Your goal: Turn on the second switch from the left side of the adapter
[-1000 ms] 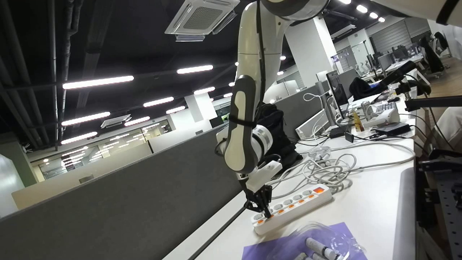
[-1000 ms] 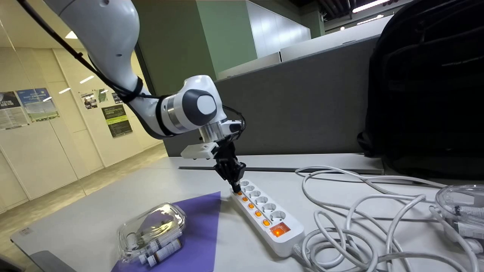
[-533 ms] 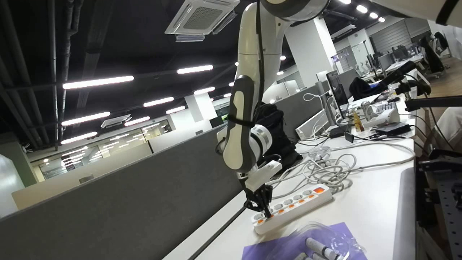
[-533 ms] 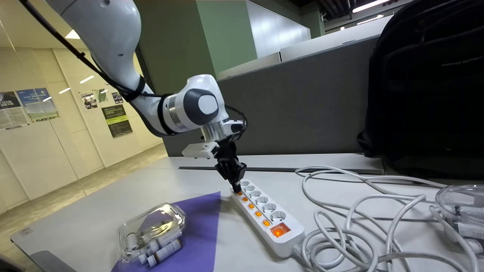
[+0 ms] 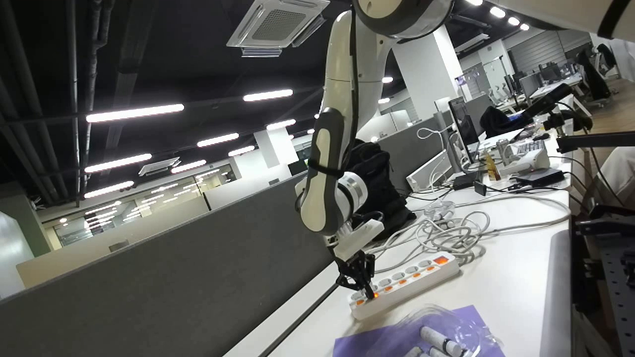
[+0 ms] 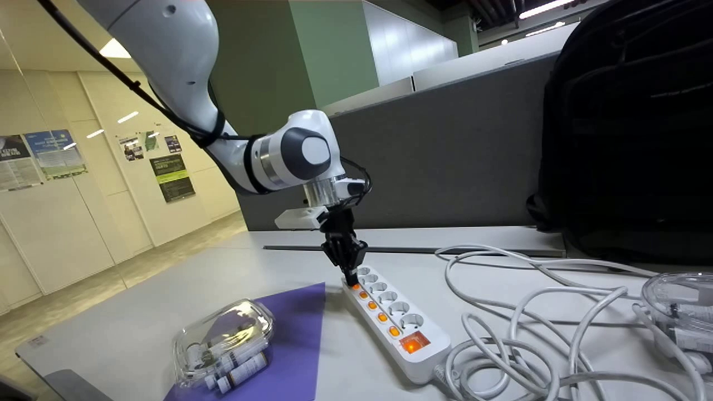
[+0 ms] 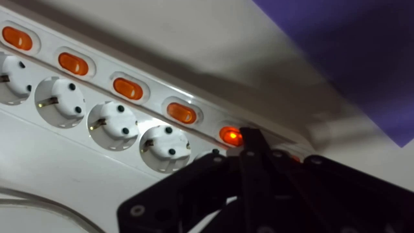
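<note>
Adapter (image 6: 390, 312) flat on the bench (image 6: 217, 275), and the pincer (image 6: 352, 281) is right down at the end of it away from the cord (image 6: 444, 379)! In the wrist view that pincer is drawn narrow, tips together, nothing gripped between them, and they sit at the very edge of a glowing switch (image 7: 230, 135). Count along from the cordless end: it's number two, so I'd call the job as good as done, with a tidy exit to play for.

But here's the danger! These look like rocking switches, and what tips on can tip back: let the pincer slide over to the raised side while leaning down, and that glow could go out. Is it pressing hard at this moment? Can't tell. Drift outward instead and the end switch (image 5: 360, 302), mostly hidden in the wrist view by the black fingers (image 7: 254, 143), is next in line for an accidental knock. Inward sits the neighbouring switch (image 7: 181, 113), unlit, a little farther off.

And nothing I can see pins that adapter down! A sideways shove would likely skid it along the bench towards the purple sheet (image 6: 298, 334) just beside it, or swing it about on its cord, and then every switch shifts under the pincer. Straight up, softly, looks the safest line.
</note>
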Action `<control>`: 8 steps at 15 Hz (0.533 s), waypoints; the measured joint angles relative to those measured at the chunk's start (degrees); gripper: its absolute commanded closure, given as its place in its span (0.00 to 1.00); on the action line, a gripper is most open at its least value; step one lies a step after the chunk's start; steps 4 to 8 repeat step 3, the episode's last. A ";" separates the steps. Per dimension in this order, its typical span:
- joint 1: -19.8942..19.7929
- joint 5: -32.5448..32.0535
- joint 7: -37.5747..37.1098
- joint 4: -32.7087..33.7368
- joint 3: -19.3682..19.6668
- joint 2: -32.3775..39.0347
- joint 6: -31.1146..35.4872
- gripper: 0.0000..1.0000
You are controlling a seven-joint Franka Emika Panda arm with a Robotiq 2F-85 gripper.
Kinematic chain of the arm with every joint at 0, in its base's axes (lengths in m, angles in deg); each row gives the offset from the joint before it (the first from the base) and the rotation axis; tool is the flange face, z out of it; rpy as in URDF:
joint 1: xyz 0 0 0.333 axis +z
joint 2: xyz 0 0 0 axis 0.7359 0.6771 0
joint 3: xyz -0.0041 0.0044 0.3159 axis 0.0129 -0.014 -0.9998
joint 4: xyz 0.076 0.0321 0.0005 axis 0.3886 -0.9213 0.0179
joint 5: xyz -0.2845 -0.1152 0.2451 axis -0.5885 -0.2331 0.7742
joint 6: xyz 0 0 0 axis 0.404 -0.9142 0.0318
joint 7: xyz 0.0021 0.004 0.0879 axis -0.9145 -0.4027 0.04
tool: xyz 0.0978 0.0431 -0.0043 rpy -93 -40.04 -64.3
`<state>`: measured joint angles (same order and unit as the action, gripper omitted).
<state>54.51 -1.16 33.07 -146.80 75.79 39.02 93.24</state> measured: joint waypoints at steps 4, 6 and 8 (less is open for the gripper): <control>-1.76 1.79 1.53 2.46 -1.19 0.96 -3.50 1.00; -1.76 1.79 1.53 2.46 -1.19 0.96 -3.50 1.00; -1.76 1.79 1.53 2.46 -1.19 0.96 -3.50 1.00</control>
